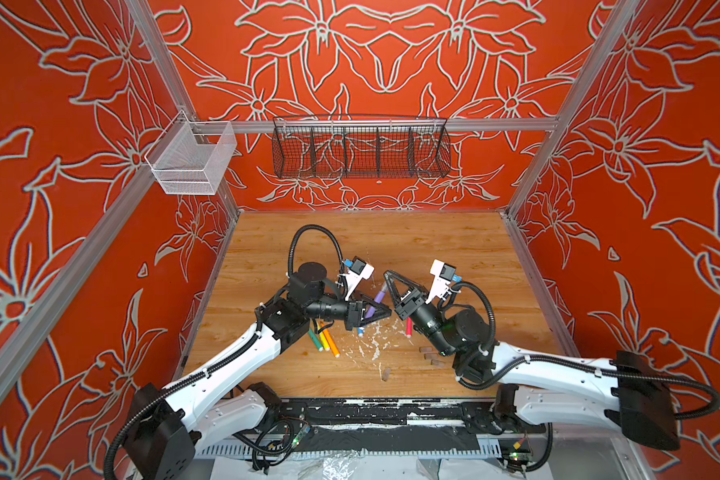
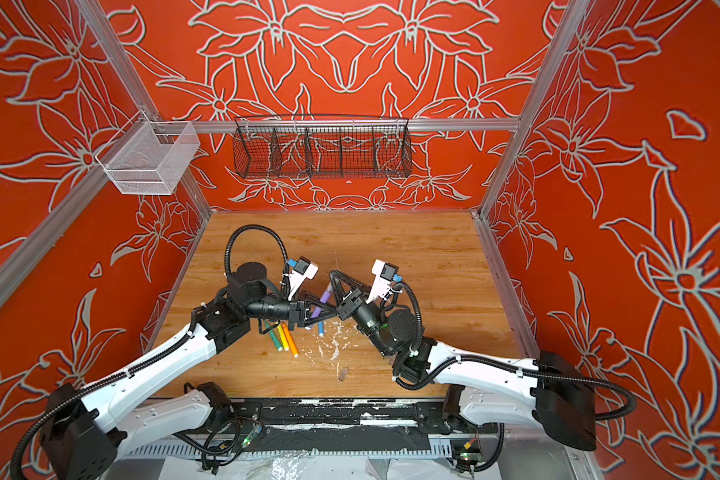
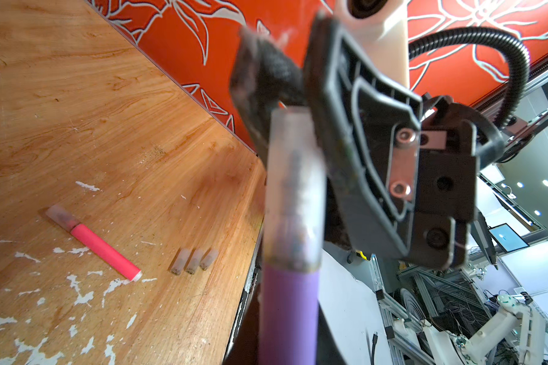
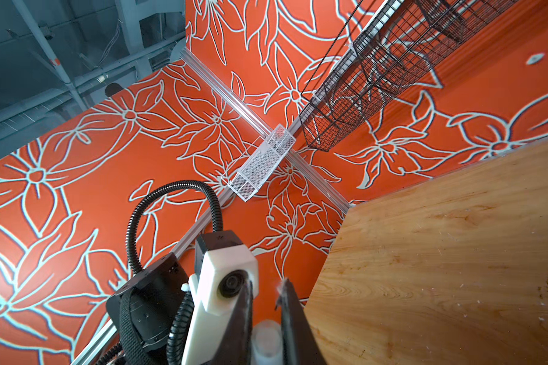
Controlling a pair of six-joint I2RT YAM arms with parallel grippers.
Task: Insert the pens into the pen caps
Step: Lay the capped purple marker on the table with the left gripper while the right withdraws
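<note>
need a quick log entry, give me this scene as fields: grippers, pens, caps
left gripper: shut on purple pen
right gripper: shut on cap, which sits on the purple pen's end
pink pen: capped, lying on table
other pens: green pen, yellow pen, orange pen side by side; blue pen nearby
loose caps: three caps in a row, fourth cap apart

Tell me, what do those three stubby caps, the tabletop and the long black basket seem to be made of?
Three caps: probably plastic, translucent greyish, matte; dark insides show through.
Tabletop: wood or wood-look laminate, visible grain, slight sheen, white flecks.
Long basket: likely thin metal wire, black coated, see-through grid.
</note>
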